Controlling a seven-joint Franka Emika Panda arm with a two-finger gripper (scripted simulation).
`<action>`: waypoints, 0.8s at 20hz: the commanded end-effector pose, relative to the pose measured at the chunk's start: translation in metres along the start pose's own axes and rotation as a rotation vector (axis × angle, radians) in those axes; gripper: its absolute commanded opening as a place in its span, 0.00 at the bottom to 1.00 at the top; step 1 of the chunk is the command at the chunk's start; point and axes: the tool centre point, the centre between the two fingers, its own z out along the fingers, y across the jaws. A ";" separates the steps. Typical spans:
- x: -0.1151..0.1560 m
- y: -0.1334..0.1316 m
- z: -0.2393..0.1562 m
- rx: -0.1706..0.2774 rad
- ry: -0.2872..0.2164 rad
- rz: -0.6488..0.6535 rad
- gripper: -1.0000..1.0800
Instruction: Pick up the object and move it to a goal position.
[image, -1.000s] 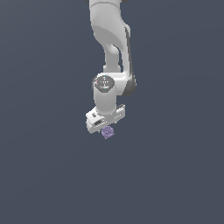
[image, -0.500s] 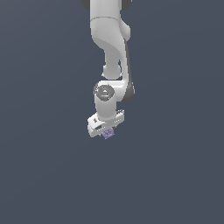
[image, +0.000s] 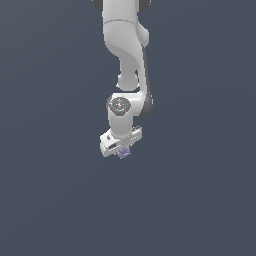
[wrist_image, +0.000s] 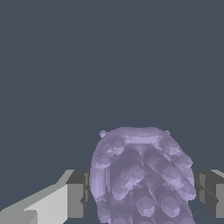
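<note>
Wrist view: the small pale purple, bumpy, faceted roundish object (wrist_image: 140, 175) is seen filling the gap between the two dark grey finger pads (wrist_image: 78, 192) of the white robot hand (wrist_image: 142, 197), with a pad at each flank; actual contact on either side cannot be confirmed, but the lump is framed tightly and the hand is judged to be clenched on it. In the exterior view, the same purple object (image: 124, 152) is shown poking out just under the white hand (image: 121, 145), which hangs from the white arm (image: 125, 55) over a plain dark grey-blue table (image: 50, 200). No goal marker is visible in either picture, so the target spot cannot be placed. The step in hand is judged to be the grasp, with the lift and carry still to come: grip pressure should be kept steady, the wrist kept level, and travel kept smooth, since a knobbly surface offers only small contact patches and a jerk could let it roll out. The lump is judged to be not yet clear of the table, though no shadow is rendered. As for orientation, the object is seen as slightly elongated in the wrist view, with rows of bumps running diagonally; its long axis is judged to lie roughly along the fingers, across the closing direction, though its lower end is cut off by the frame.
</note>
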 end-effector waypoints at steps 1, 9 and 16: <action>0.000 -0.001 0.001 0.001 -0.001 -0.001 0.00; 0.001 -0.006 -0.012 0.000 -0.001 0.000 0.00; 0.005 -0.025 -0.050 0.000 -0.001 -0.001 0.00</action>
